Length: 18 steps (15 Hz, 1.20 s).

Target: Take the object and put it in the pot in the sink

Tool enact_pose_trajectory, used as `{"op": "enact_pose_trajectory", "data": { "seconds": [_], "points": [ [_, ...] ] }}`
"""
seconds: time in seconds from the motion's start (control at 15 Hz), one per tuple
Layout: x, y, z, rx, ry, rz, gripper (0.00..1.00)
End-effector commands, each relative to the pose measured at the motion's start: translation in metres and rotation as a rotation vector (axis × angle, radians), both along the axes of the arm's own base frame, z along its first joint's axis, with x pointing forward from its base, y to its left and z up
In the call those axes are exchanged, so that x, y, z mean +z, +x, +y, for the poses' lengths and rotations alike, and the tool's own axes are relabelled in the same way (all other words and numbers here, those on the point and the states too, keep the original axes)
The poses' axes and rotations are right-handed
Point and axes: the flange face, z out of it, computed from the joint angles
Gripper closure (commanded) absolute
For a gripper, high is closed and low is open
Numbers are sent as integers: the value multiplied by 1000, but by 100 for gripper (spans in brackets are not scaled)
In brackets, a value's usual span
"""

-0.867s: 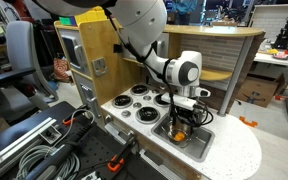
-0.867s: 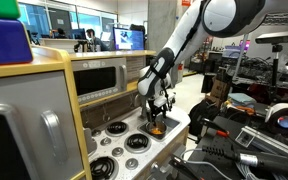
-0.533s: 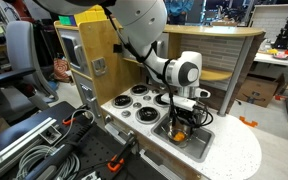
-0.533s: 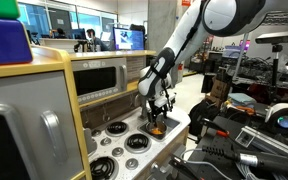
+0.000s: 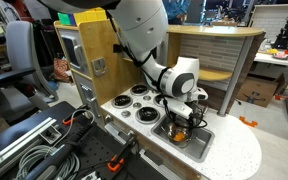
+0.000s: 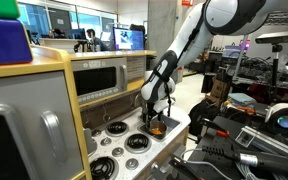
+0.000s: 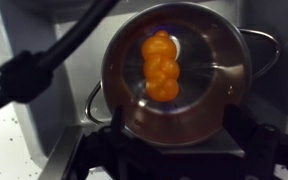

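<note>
The object is an orange lumpy toy point(image 7: 161, 68) lying inside the shiny silver pot point(image 7: 224, 90), which stands in the sink point(image 5: 199, 143) of the toy kitchen. In the wrist view my gripper point(image 7: 169, 165) hangs right above the pot with its dark fingers spread to either side, open and holding nothing. In both exterior views the gripper point(image 5: 182, 118) point(image 6: 156, 118) is low over the sink and hides only part of the pot; the orange point(image 5: 181, 124) toy shows inside it.
Black round burners point(image 5: 139, 100) sit on the white countertop point(image 5: 234, 155) beside the sink. A wooden cabinet wall point(image 5: 94, 50) stands behind the stove. A black cable point(image 7: 44, 60) crosses the wrist view. A toy oven front point(image 6: 99, 75) shows in an exterior view.
</note>
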Motion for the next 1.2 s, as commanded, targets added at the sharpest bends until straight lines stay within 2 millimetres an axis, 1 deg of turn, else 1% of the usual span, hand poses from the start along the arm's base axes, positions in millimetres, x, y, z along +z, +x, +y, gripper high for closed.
{"op": "enact_pose_trajectory", "data": {
  "seconds": [0.0, 0.2, 0.33, 0.47, 0.53, 0.8, 0.87, 0.93, 1.0, 1.07, 1.13],
  "points": [
    [-1, -22, 1, 38, 36, -42, 0],
    [-5, -35, 5, 66, 46, -56, 0],
    [0, -38, 9, 87, 63, -77, 0],
    [19, -38, 14, 107, 91, -102, 0],
    [28, -40, 12, 118, 94, -104, 0],
    [81, -40, 12, 179, 157, -117, 0],
    [91, -41, 11, 198, 167, -93, 0],
    [99, -45, 8, 192, 117, 16, 0],
    [73, -31, 8, 175, 129, -77, 0],
    [83, -31, 5, 173, 127, -63, 0],
    [84, -30, 5, 173, 126, -68, 0]
  ]
}}
